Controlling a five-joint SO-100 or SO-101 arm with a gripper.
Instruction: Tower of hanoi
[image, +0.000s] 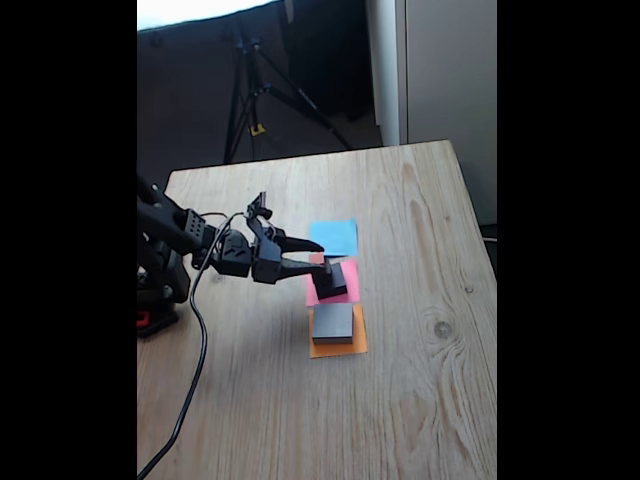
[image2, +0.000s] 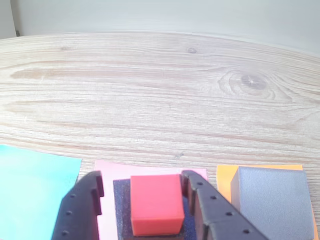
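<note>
Two black fingers (image2: 152, 197) stand a little apart in the wrist view, one on each side of the tiny red cube (image2: 156, 202), very close to it, but I cannot tell if they press it. The cube sits between them on a dark block (image2: 121, 210) over the pink paper (image2: 106, 200). Past one finger lies the blue paper (image2: 30, 195); past the other, the grey block (image2: 272, 200) rests on orange paper (image2: 225, 177) on the wooden worktop (image2: 150, 90).

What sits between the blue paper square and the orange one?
The pink paper square, carrying a dark block topped by the red cube, flanked by the fingers, in the wrist view.
</note>
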